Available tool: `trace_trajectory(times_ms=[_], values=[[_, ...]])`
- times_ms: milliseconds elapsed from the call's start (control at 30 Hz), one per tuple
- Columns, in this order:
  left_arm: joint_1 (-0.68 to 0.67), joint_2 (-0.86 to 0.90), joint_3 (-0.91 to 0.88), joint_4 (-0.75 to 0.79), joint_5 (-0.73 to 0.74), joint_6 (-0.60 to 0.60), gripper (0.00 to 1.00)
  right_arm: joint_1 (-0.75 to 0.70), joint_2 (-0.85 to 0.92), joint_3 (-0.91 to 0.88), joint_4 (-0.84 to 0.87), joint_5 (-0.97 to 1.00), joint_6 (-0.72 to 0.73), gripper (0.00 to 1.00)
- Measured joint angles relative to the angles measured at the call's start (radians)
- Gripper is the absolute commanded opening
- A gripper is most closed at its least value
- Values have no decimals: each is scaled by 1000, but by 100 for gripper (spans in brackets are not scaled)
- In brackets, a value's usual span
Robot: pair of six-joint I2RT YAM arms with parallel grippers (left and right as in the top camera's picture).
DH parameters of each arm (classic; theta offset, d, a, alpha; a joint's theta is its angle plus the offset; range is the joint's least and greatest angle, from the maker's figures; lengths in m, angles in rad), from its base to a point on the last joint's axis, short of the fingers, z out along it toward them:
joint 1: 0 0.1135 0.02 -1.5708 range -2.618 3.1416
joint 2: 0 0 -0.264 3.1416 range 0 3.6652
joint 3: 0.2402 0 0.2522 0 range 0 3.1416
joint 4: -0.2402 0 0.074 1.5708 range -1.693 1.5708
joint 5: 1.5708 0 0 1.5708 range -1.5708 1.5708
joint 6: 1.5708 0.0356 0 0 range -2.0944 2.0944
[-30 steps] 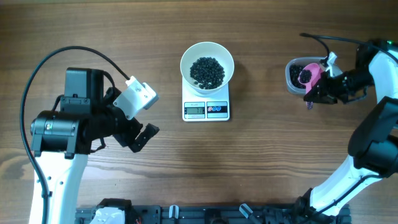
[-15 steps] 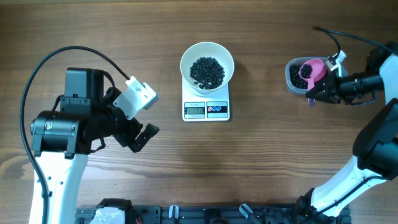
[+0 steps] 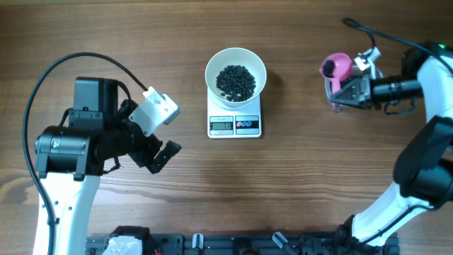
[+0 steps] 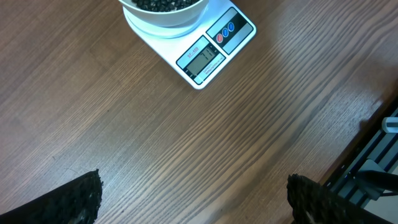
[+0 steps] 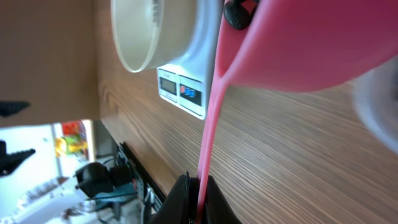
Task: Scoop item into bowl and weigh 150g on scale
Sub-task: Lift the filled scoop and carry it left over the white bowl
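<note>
Right arm: reaches in from the far right side of the table, forearm about level, right gripper pointing toward the middle.
Right gripper's hold: jaws closed tight on the thin handle of a pink scoop; the scoop's cup sits just past the fingertips.
Scoop contents: the wrist view shows a few black beans at the cup's rim; the rest of the inside is hidden.
Left arm: folded at the table's left side, left gripper angled toward the scale.
Left gripper's hold: fingertips spread as wide as they go, gripping nothing.
Open room: bare wood lies between scoop and bowl, and a broad bare stretch lies ahead of the left gripper up to the scale.
Bowl: white and round, on the scale, well apart from the scoop, holding a dark heap of beans.
Scale display: digits too small to read.
Tub: clear, directly under scoop and right gripper; contents hidden.
</note>
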Motion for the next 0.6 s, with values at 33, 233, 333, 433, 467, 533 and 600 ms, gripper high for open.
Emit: trace_trajectory(times_ms=[33,233,333,433,467,533,600], values=[[0,0,0,0,0,0,100,24,-18,0,11,-4,5,4],[0,0,0,0,0,0,100,194,-81,0,89,-16,70,5],[0,0,0,0,0,0,100,272,-83,0,116,-16,98,5],[0,0,0,0,0,0,100,367,-83,0,163,-6,137,5],[0,0,0,0,0,0,100,381,-83,0,179,8,150,5],[0,0,0,0,0,0,100,420,-83,0,223,46,174,4],[0,0,0,0,0,0,100,463,-83,0,252,85,199,4]])
